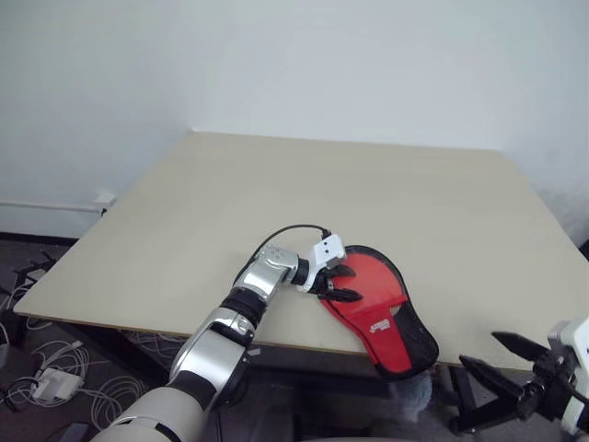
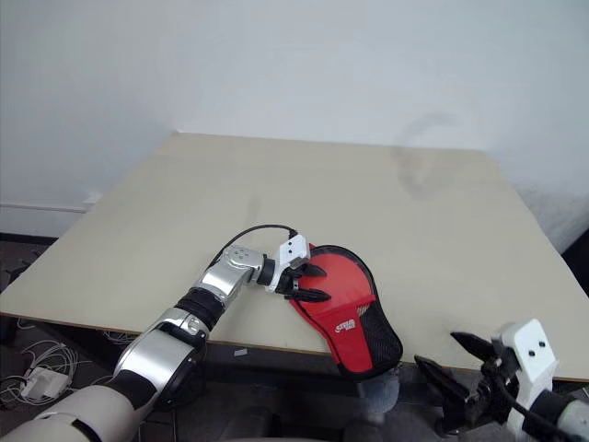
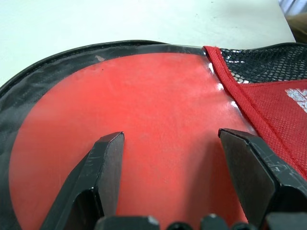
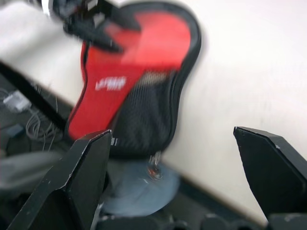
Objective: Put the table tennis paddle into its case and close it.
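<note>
The case point(image 1: 382, 318) is seen lying flat on the beige tabletop point(image 1: 368, 193), at its near edge, with the narrow handle end reaching slightly over that edge. Its round part is covered by a clear plastic side, and a red face is seen through this plastic; whether this is the table tennis paddle inside cannot be told with certainty. Toward the handle end the cover is made of red fabric with a small white logo point(image 1: 378, 326) and of black mesh, and a black edging runs around the whole shape.

The left gripper point(image 1: 345, 283) is placed over the round part of the case. Its jaws are partly open and nothing is grasped between them; in the left wrist view the two black fingers point(image 3: 103, 167) are shown apart, with the clear red surface lying between and just under them. If the tips touch the plastic cannot be told.

The right gripper point(image 1: 502, 364) is held off the tabletop, at its near edge and well apart from the case. Its jaws are released and wide, and they are empty. In the right wrist view the case is seen beyond the gap between these jaws, with the left gripper on its far, round part
</note>
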